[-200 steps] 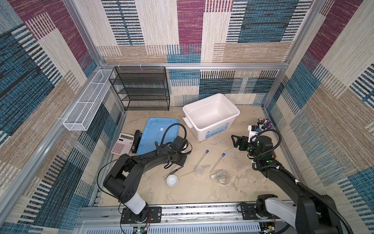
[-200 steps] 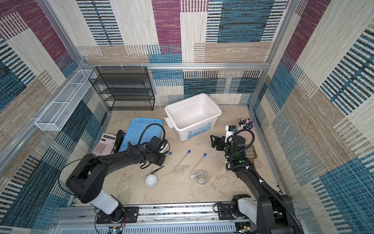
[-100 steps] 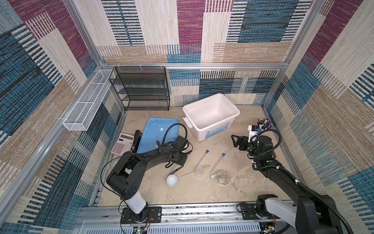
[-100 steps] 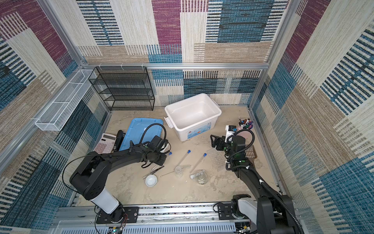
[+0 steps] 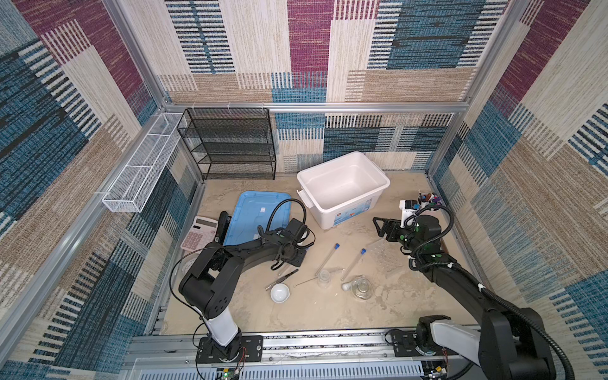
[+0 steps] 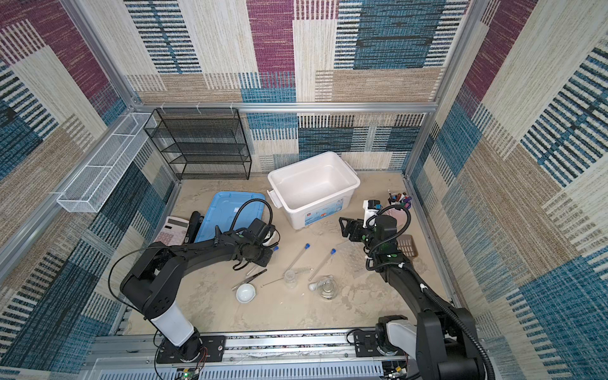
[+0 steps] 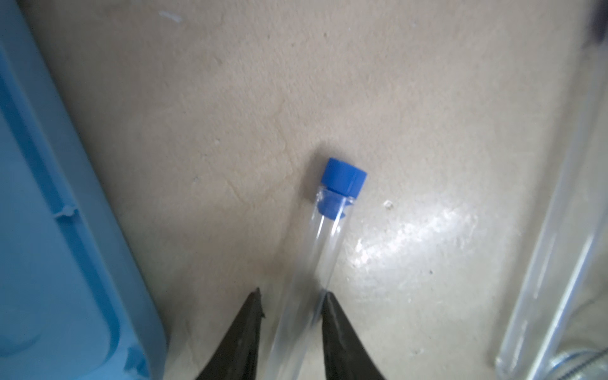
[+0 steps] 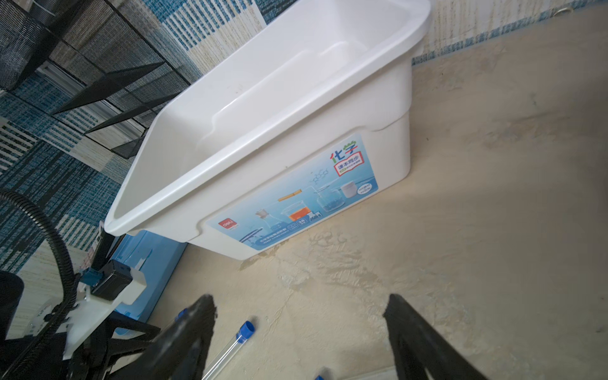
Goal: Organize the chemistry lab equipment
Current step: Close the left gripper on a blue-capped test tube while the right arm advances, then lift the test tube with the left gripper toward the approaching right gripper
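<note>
Test tube [image 7: 316,256]: lies flat on the desk [image 7: 394,98] beside the blue lid [image 7: 49,197], straddled by the left end effector [image 7: 291,292], jaws apart, unclamped; right end effector [image 8: 299,302] agape, empty. Looks barely begun: nothing in the white bin [image 5: 368,205], dish [image 5: 280,292], tweezers [image 5: 282,278], flask [image 5: 362,288] loose nearby. Leaves open desk toward the bin.

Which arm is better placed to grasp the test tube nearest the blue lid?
Left. The left gripper straddles that test tube, jaws slightly apart; the right gripper hangs open by the white bin, farther off.
</note>
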Tool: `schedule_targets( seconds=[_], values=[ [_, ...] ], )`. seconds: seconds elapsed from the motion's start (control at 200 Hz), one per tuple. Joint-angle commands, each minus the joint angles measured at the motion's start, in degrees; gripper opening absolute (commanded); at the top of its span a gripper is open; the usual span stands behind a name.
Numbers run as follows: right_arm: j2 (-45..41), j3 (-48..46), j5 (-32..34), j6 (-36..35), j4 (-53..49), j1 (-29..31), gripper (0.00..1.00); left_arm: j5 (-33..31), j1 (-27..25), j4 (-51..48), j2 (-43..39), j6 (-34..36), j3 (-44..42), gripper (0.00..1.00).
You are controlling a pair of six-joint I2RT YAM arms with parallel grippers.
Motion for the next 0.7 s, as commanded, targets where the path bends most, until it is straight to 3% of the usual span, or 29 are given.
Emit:
schedule_targets(
  seconds=[0.0,0.351,0.696],
  values=[
    [0.93,0.77,-1.79,-0.21,-0.32,0.26,0.83,0.21,0.02,0.05,0.86,0.52,0.55,0.33],
    [1.48,0.39,-2.58,0.47,0.95,1.02,0.82,0.38,0.02,0.67,1.98,1.14,1.08,0.25],
    [3.03,0.28,-8.25,0.5,2.65,1.64,0.83,0.22,0.01,1.77,0.11,2.32,1.61,0.21]
  ],
)
